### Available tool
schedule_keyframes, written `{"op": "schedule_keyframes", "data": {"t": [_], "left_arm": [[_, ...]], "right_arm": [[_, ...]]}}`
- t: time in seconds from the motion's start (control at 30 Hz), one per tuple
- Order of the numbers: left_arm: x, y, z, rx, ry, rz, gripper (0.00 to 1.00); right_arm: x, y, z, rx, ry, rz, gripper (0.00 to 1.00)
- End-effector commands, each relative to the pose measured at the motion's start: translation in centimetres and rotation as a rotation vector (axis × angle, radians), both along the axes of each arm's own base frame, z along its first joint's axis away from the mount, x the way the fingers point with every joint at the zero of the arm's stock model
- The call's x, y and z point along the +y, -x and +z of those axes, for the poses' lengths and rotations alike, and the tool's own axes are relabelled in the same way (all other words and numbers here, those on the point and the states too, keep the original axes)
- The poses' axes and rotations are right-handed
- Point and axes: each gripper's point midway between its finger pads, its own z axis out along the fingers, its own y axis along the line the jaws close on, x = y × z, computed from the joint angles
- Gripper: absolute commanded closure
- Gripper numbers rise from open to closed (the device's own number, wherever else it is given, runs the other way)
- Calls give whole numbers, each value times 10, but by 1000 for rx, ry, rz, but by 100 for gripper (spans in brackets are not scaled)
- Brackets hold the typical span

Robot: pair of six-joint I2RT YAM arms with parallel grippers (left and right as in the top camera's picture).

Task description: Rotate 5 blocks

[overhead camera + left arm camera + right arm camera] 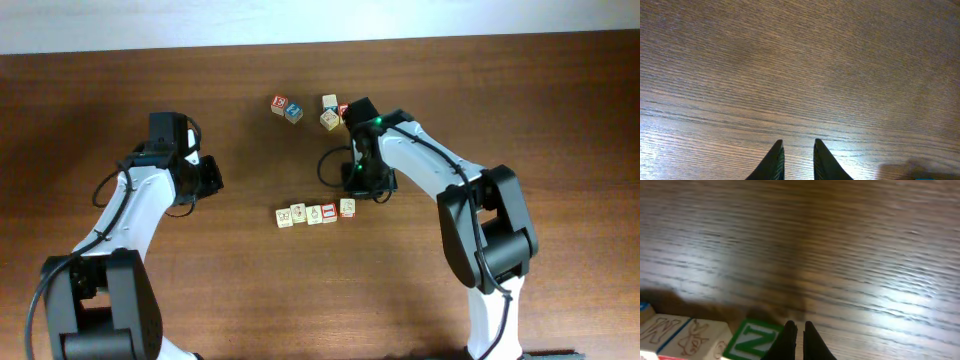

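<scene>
The bench (pixel 120 90) fills nearly all I can see: dark brown wood with a fine grain running across it, and a soft glare in both wrist views. Along its far edge runs a pale strip (pixel 300 20) of the room beyond. I cannot tell whether that is wall or floor.

I have two arms over the bench, white with black joints. My left arm (pixel 135 200) reaches in from the left and my right arm (pixel 440 170) from the right.

There are two pincers, one on each arm. My left pincer (pixel 797 160) hangs over bare wood, its jaws narrow with a slim gap and nothing between them. My right pincer (pixel 798 332) is closed tip to tip on nothing, low over the wood.

From overhead I count ten cubes. The five blocks (pixel 314 214) lie in one row near the middle of the bench, side by side, between my arms. The one next to the right end shows a red frame and the other four show pale tan faces. My right pincer is near that right end, apart from it.

Farther back are five loose cubes (pixel 329 120). A red one and a blue one sit together as a pair. By my right arm are a pale one, a yellowish one and a red one partly hidden by the arm.

The right wrist view is blurred. Three cube faces sit in its lower left corner, one a green-framed N (pixel 756 341); I cannot tell which cubes these are.
</scene>
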Motion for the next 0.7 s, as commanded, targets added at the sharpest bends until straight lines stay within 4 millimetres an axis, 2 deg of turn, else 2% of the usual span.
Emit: {"op": "schedule_keyframes", "data": {"t": [0.0, 0.23, 0.37, 0.43, 0.57, 0.67], "left_arm": [[-2, -3, 1, -5, 14, 5, 82], [-2, -3, 1, -4, 14, 5, 82], [-2, -2, 1, -3, 14, 5, 82], [-2, -2, 1, -1, 14, 5, 82], [-2, -2, 1, -1, 14, 5, 83], [-2, -2, 1, 1, 14, 5, 83]], "right_arm": [[11, 6, -1, 8, -49, 78, 92], [17, 12, 1, 45, -86, 59, 92], [16, 18, 1, 111, -57, -150, 92], [19, 20, 1, 119, -52, -180, 91], [34, 28, 1, 122, -52, -162, 89], [32, 25, 1, 106, -42, -148, 87]]}}
